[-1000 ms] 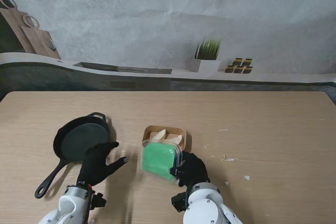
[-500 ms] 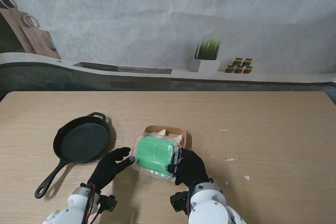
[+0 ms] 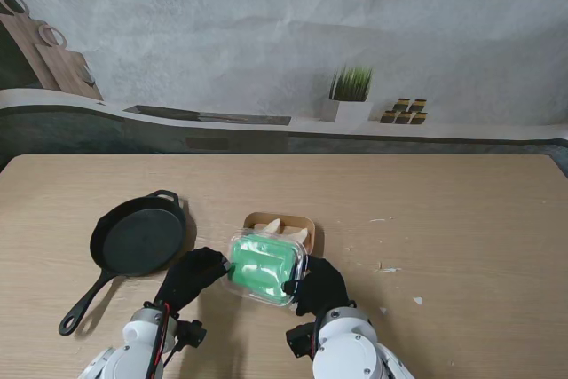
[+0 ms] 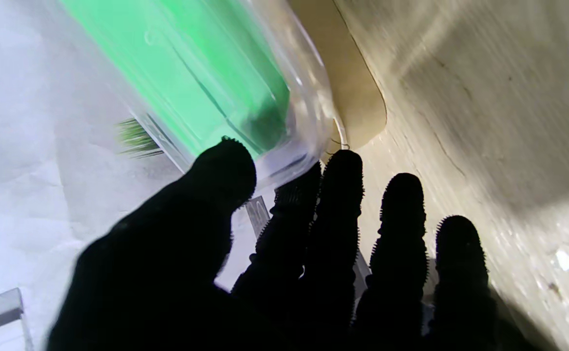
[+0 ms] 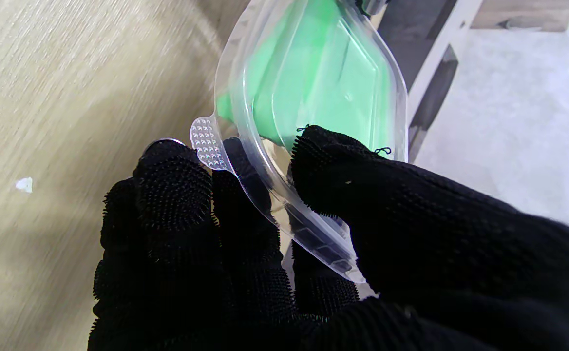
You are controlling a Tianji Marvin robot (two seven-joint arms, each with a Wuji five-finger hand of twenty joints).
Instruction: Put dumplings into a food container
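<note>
A clear plastic lid with a green middle (image 3: 263,266) is held tilted above the table between both hands. My right hand (image 3: 318,284) pinches its rim between thumb and fingers, plain in the right wrist view (image 5: 245,204). My left hand (image 3: 192,274) grips the opposite edge, thumb on top and fingers beneath (image 4: 275,195). Just beyond the lid lies a shallow brown tray (image 3: 306,225) with pale dumplings (image 3: 272,226), partly hidden by the lid.
A black cast-iron skillet (image 3: 135,243) sits on the left with its handle pointing toward me. Small white crumbs (image 3: 389,269) dot the wooden table on the right. A potted plant (image 3: 350,90) stands on the ledge behind.
My left hand swung in from beside the skillet and closed on the lid's left edge. The lid lifted and shifted slightly left, still in the right hand.
</note>
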